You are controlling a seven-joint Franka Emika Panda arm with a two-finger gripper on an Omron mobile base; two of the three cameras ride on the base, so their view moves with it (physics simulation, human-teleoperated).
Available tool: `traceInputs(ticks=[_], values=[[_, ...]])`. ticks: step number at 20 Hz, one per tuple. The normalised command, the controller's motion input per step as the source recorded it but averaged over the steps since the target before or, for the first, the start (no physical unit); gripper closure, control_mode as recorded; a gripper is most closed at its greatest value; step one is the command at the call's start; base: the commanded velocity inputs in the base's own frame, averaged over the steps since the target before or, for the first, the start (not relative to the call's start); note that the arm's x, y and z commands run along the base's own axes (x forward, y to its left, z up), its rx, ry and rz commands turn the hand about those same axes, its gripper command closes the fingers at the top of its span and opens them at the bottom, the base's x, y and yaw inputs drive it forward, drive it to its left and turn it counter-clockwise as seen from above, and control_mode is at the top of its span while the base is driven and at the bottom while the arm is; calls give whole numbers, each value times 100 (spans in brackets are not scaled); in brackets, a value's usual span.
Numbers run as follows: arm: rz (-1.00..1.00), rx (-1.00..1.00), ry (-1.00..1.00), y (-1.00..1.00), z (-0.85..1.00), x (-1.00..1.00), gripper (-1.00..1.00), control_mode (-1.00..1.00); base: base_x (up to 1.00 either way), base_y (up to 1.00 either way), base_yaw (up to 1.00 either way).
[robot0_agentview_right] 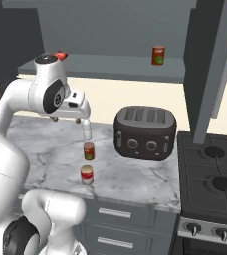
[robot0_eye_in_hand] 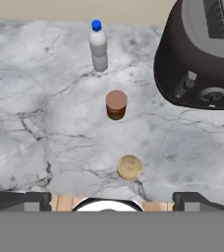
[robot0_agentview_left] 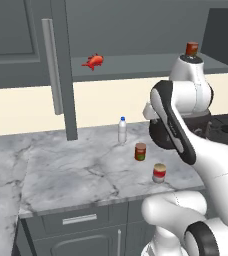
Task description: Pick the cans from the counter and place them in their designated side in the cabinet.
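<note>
Two cans stand upright on the marble counter (robot0_agentview_left: pixel 66 170). The dark red can with a green label (robot0_agentview_left: pixel 140 151) (robot0_agentview_right: pixel 89 151) (robot0_eye_in_hand: pixel 116 104) is the farther one. The cream-white can with a red band (robot0_agentview_left: pixel 159 172) (robot0_agentview_right: pixel 87 175) (robot0_eye_in_hand: pixel 129 167) stands close to the counter's front edge. My gripper (robot0_agentview_right: pixel 67 119) (robot0_eye_in_hand: pixel 109 202) hangs well above both cans, pointing down, open and empty. The cabinet's grey shelf (robot0_agentview_left: pixel 136 67) (robot0_agentview_right: pixel 110 67) runs above the counter, and its door (robot0_agentview_left: pixel 63 75) with a long silver handle (robot0_agentview_left: pixel 51 65) stands open.
A clear bottle with a blue cap (robot0_agentview_left: pixel 122 130) (robot0_eye_in_hand: pixel 98 47) stands behind the cans. A dark toaster (robot0_agentview_right: pixel 145 132) (robot0_eye_in_hand: pixel 202 54) sits to their right, with a stove (robot0_agentview_right: pixel 215 169) beyond it. On the shelf are an orange-red can (robot0_agentview_left: pixel 192 48) (robot0_agentview_right: pixel 158 55) and a small red object (robot0_agentview_left: pixel 93 61).
</note>
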Motion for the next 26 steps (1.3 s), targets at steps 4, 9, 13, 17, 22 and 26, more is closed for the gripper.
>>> traceInputs(ticks=[4, 9, 13, 17, 22, 26], values=[[0, 0, 0, -13, -9, -23, -100, -100, 0, 0, 0], [0, 0, 1, -7, -17, -18, -100, -100, 0, 0, 0], [0, 0, 2, -6, -10, -10, -100, -100, 0, 0, 0], [0, 0, 4, -1, -9, -4, -100, -100, 0, 0, 0], [0, 0, 4, -5, -9, 0, -100, -100, 0, 0, 0], [0, 0, 5, -3, -14, 0, -100, -100, 0, 0, 0]])
